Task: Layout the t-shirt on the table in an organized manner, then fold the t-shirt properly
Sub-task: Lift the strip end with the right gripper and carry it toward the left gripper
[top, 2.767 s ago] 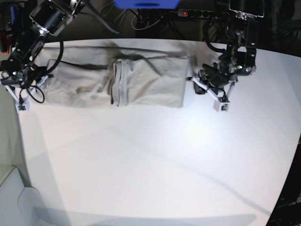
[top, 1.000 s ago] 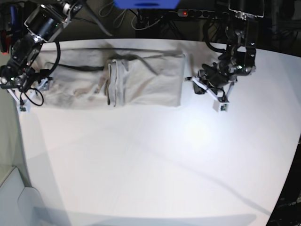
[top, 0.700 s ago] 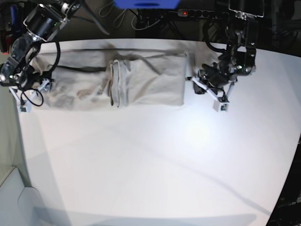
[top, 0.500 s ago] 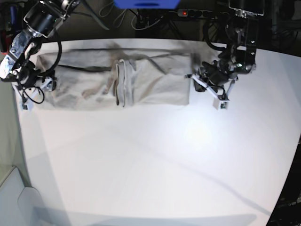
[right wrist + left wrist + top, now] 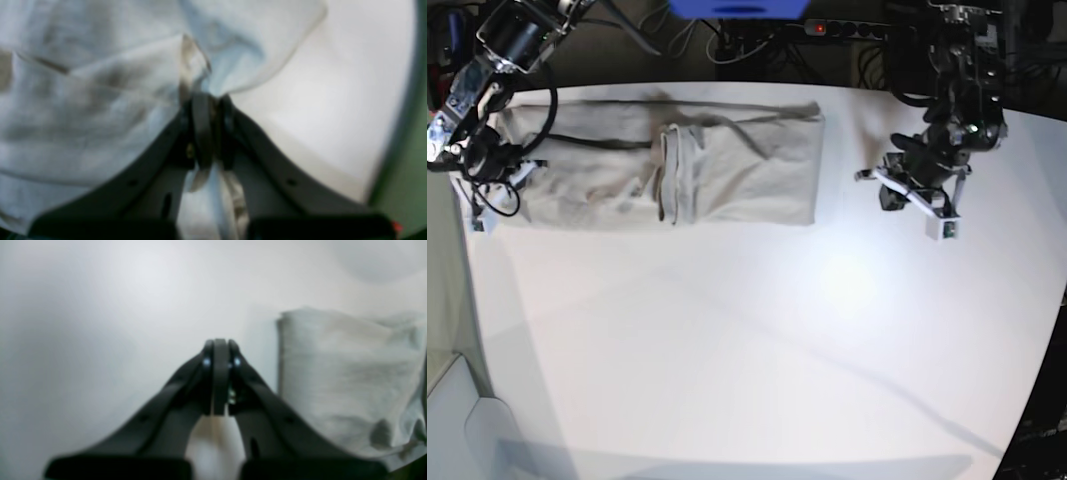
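The light grey-beige t-shirt lies as a long folded strip along the far part of the white table. At the shirt's left end in the base view, my right gripper is shut on the cloth. The right wrist view shows this gripper pinching a bunched edge of the t-shirt. My left gripper hovers over bare table, apart from the shirt's right edge. Seen from the left wrist, it is shut on nothing, with the t-shirt's edge off to one side.
A power strip with cables and a blue object sit behind the table's curved far edge. The table's edge runs close beside my right gripper. A white surface lies at the near left corner.
My right gripper has closed on the shirt's left end. My left arm has moved right, away from the shirt's right edge, which has slid back to the left.
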